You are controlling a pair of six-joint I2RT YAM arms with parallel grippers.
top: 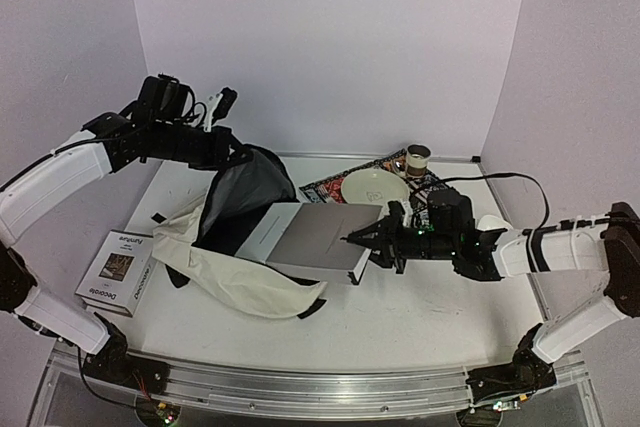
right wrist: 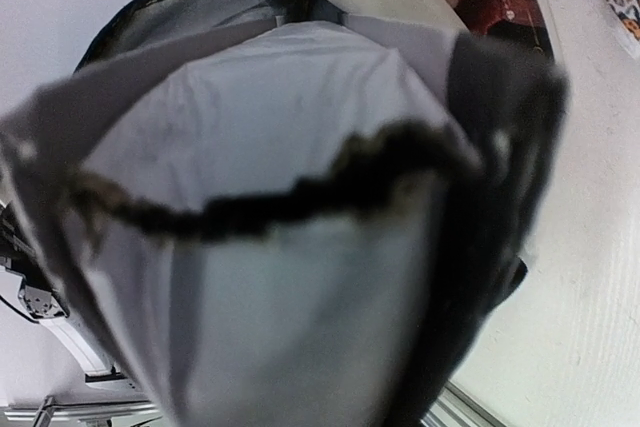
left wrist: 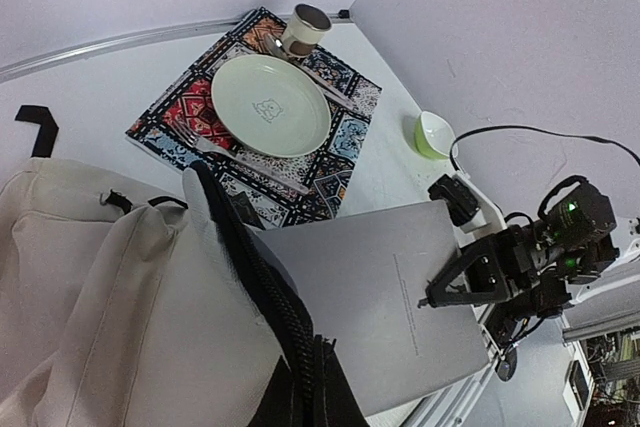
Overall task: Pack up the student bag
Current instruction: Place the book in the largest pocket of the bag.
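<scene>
Your bag (top: 250, 282) lies slumped on the table (top: 400, 317), left of centre, its dark-lined mouth facing the right arm. The left claw (top: 232, 154) is clamped tight on the mouth's upper rim, holding it up so the opening gapes instead of sagging shut. A grey book (top: 315, 237) lies with its leading end just inside that mouth. Your right claw (top: 362, 239) pinches the book's outer edge, jaws narrow, placed to push it in flat. Behind, the plate (top: 372, 187) on its patterned mat (top: 325, 187) and the cup (top: 417, 159) stand apart. A second book (top: 120, 272) lies near the bag's left side.
</scene>
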